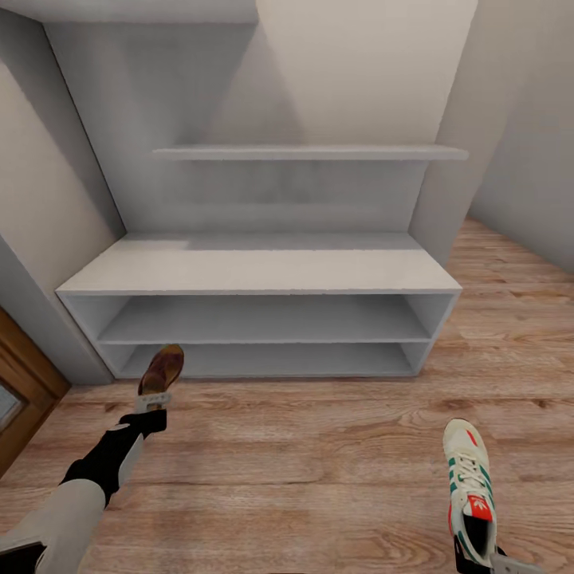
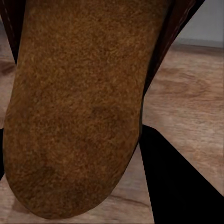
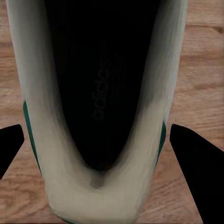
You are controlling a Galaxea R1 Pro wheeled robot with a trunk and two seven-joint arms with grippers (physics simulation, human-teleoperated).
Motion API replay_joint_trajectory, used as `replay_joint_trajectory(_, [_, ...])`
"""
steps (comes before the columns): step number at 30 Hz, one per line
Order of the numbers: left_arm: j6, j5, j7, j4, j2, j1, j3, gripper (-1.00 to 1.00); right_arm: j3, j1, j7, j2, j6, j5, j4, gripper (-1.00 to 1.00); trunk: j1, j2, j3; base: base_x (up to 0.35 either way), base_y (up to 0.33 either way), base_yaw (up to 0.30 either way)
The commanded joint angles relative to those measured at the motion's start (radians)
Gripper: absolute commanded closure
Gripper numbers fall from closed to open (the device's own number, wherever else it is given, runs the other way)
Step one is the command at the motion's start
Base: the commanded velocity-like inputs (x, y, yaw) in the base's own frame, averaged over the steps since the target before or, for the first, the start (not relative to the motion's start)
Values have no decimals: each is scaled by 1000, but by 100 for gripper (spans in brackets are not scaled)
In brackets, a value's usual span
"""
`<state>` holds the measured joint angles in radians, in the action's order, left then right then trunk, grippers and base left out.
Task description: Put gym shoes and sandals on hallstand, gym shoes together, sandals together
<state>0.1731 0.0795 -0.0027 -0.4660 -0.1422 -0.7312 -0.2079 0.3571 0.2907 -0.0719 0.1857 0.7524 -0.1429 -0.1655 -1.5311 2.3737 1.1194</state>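
Facing the hallstand [image 1: 263,271]: left gripper [image 1: 156,401] clamps a sandal [image 1: 162,369] before the lowest shelf — right gripper [image 1: 478,562] clasps a gym shoe [image 1: 470,486] above the corridor floor [image 1: 319,462].

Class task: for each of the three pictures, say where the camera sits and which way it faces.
Head view: from the robot's head, forward and down at the hallstand; both arms show.
Left wrist view: along the left gripper, onto the sandal.
Right wrist view: along the right gripper, into the gym shoe.
Shared: head and left wrist views both show the sandal.
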Motion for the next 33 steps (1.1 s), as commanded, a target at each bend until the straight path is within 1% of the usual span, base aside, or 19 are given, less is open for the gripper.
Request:
replay_joint_trajectory(1, [8,12,3,-6,0,-3,-4,100,3,1,-8,0,2,-10,1,100,0,0,1,106,0,0])
replay_joint_trajectory(3, [12,16,10,-13,1,-7,-5,100,3,1,-8,4,2,-10,1,100,0,0,1,285,0,0])
replay_joint_trajectory(6, [13,14,8,-14,-2,-7,-5,100,3,1,-8,7,2,-10,2,100,0,0,1,317,0,0])
replay_joint_trajectory(17, [14,15,7,-14,-3,-5,-5,100,4,1,-9,9,3,-11,4,100,0,0,1,332,1,0])
replay_joint_trajectory(22, [13,13,8,-14,-3,-4,-5,100,5,0,-11,12,4,-9,4,100,0,0,1,334,68,0])
replay_joint_trajectory(24, [13,12,8,-14,-4,-5,-6,100,6,0,-12,27,5,-9,11,100,0,0,1,334,119,0])
replay_joint_trajectory(26, [14,12,8,-14,-5,-5,-6,100,9,0,-12,36,5,-8,24,100,0,0,1,334,128,0])
replay_joint_trajectory(27, [14,11,8,-14,-5,-5,-7,100,25,-1,-12,49,5,-7,47,100,0,0,1,332,134,0])
replay_joint_trajectory(28, [14,11,8,-14,-5,-5,-7,100,45,-1,-11,55,5,-7,58,100,0,0,1,330,136,0])
replay_joint_trajectory(29, [14,12,8,-14,-5,-4,-7,100,87,-1,-11,60,5,-7,69,100,0,0,1,323,138,0])
replay_joint_trajectory(30, [13,12,9,-14,-5,-4,-7,100,159,-1,-10,65,5,-7,78,100,0,0,1,253,121,0])
replay_joint_trajectory(31, [13,13,10,-14,-5,-5,-8,100,175,-1,-9,66,5,-7,79,100,0,0,1,197,83,0])
replay_joint_trajectory(33, [13,14,11,-14,-4,-4,-8,100,187,-1,-9,67,5,-7,82,100,0,0,1,99,40,0])
